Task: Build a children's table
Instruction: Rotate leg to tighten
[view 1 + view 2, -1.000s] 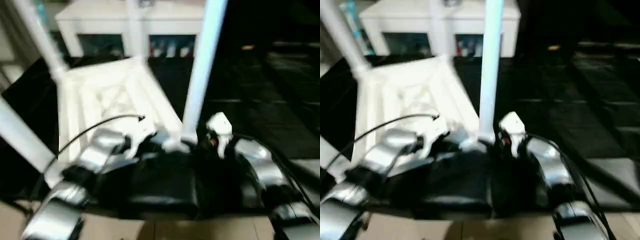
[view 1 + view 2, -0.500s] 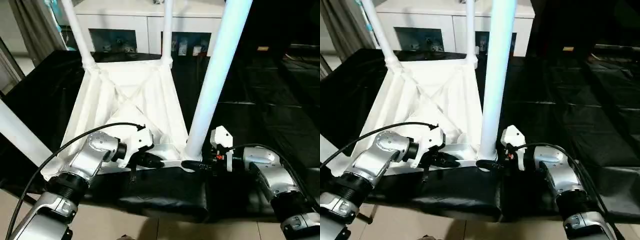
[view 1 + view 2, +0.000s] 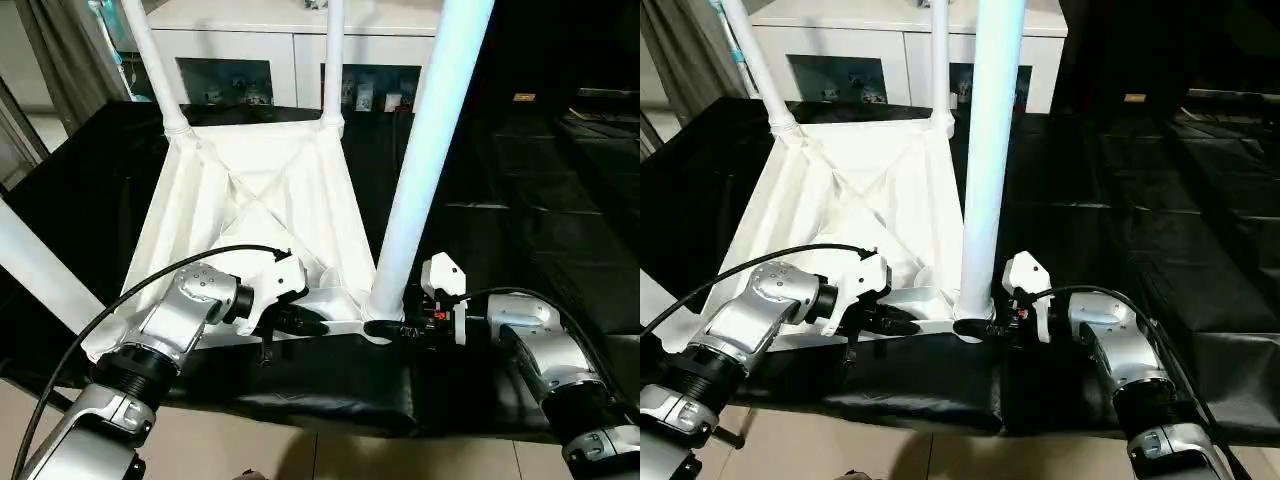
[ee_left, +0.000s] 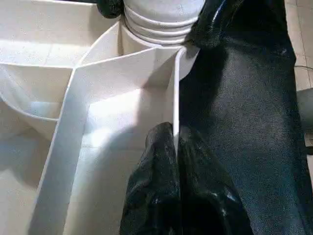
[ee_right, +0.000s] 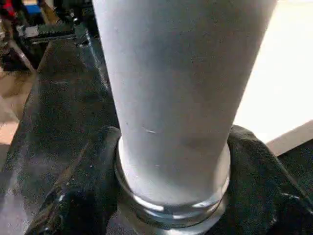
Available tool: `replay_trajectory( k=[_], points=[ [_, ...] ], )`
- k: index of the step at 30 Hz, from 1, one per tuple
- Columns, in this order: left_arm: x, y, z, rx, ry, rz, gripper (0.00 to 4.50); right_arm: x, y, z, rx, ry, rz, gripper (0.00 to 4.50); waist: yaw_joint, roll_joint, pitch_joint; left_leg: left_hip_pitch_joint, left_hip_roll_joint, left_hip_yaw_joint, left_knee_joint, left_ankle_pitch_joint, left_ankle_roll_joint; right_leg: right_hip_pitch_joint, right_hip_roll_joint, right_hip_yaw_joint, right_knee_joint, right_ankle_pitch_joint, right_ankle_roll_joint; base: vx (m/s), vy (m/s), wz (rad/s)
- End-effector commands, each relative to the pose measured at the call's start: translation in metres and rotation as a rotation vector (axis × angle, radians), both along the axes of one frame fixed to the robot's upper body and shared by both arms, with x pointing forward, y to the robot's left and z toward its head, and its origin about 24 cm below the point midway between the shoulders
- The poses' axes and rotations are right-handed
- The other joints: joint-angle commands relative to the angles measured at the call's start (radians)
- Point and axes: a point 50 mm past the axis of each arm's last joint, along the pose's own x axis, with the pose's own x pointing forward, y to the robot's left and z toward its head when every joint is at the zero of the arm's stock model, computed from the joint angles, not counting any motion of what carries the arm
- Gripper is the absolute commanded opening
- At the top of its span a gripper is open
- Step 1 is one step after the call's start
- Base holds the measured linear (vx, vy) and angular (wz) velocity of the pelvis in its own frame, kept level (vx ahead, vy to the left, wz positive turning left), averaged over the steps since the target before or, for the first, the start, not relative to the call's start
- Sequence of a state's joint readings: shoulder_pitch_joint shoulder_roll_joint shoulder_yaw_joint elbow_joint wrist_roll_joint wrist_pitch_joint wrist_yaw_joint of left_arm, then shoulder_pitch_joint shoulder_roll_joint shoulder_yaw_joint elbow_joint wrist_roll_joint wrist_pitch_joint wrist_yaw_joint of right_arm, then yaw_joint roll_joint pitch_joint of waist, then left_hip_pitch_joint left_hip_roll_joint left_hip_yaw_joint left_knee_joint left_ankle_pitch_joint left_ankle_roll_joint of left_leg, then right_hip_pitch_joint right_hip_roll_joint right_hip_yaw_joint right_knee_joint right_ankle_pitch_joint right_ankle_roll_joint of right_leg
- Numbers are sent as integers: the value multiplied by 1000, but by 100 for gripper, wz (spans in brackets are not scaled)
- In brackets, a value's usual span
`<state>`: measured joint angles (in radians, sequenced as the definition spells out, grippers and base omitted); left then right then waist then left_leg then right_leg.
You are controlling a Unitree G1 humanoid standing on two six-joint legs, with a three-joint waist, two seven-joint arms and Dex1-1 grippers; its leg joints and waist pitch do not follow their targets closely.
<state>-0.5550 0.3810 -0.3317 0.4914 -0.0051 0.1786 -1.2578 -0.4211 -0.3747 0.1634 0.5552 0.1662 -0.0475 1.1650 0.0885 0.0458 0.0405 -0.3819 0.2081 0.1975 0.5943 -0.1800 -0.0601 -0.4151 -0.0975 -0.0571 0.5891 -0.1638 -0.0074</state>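
Note:
The children's table top (image 3: 260, 190) lies upside down on a black-covered surface, its X-ribbed underside facing up. A white leg stands in each far corner socket, one on the left (image 3: 150, 50) and one on the right (image 3: 333, 60). A third leg (image 3: 35, 265) slants up at the near left. My left gripper (image 4: 173, 129) is shut on the thin near rim wall of the top (image 4: 174, 88), close to the near right socket. My right gripper (image 5: 174, 133) has a black finger on each side of the flared base of the near right leg (image 3: 425, 150), which stands upright in that socket.
A white cabinet with glass doors (image 3: 290, 40) stands behind the work surface. Black sheeting (image 3: 540, 200) covers the surface to the right. The near edge of the surface (image 3: 330, 425) runs just below my grippers, with tiled floor beyond it. A black cable (image 3: 150, 280) arcs over my left forearm.
The head camera has tilted and steadied, so the whole picture has shifted. My right gripper's fingers have drawn in around the near right leg's base. The left gripper keeps its hold on the rim.

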Motion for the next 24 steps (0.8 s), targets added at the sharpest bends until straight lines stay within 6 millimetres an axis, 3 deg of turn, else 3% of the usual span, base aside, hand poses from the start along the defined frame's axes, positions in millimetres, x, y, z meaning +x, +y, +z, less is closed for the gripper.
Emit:
replay_trajectory(
  k=[1,4,6,11,15,17,20,24],
  points=[
    [-3,-5,-8,11,34,-4,0,5,2,-2,26,13,-79,273,-2,-8,-65,17,21,-6,-69,-189,78,52,-36,26,-47,-120,-259,0,0,0],
    [7,-10,-13,13,15,127,0,15,9,-10,75,28,-264,272,-13,-10,-54,20,17,-8,-78,-280,32,47,-40,28,-64,-277,-225,0,0,0],
    [12,-12,-15,19,4,180,0,17,13,-13,77,27,-312,272,-22,-12,-46,29,14,-16,-84,-368,-4,44,-42,27,-82,-459,-166,-57,-12,-2],
    [27,-26,-21,26,-15,403,0,29,30,-24,68,41,-559,272,-47,-13,-41,38,6,-25,-86,-429,-23,35,-41,16,-106,-607,-103,-22,3,-2],
    [38,-45,-23,31,-30,551,0,43,40,-28,44,59,-841,272,-65,-4,-42,33,5,-35,-93,-466,-20,40,-38,-2,-115,-593,-93,-14,3,-1],
    [41,-50,-22,34,-45,584,0,46,45,-28,43,63,-898,272,-69,-2,-42,40,4,-38,-93,-500,-19,36,-39,-8,-124,-601,-86,0,0,0],
    [44,-57,-23,46,-71,606,0,47,58,-27,39,71,-907,272,-68,-1,-41,46,3,-38,-96,-522,-6,34,-37,-10,-131,-557,-99,0,0,0],
    [43,-61,-23,43,-71,587,0,46,64,-30,0,75,-888,272,-66,-1,-44,38,4,-39,-103,-508,5,42,-41,-5,-125,-514,-113,0,0,0]
  ],
)
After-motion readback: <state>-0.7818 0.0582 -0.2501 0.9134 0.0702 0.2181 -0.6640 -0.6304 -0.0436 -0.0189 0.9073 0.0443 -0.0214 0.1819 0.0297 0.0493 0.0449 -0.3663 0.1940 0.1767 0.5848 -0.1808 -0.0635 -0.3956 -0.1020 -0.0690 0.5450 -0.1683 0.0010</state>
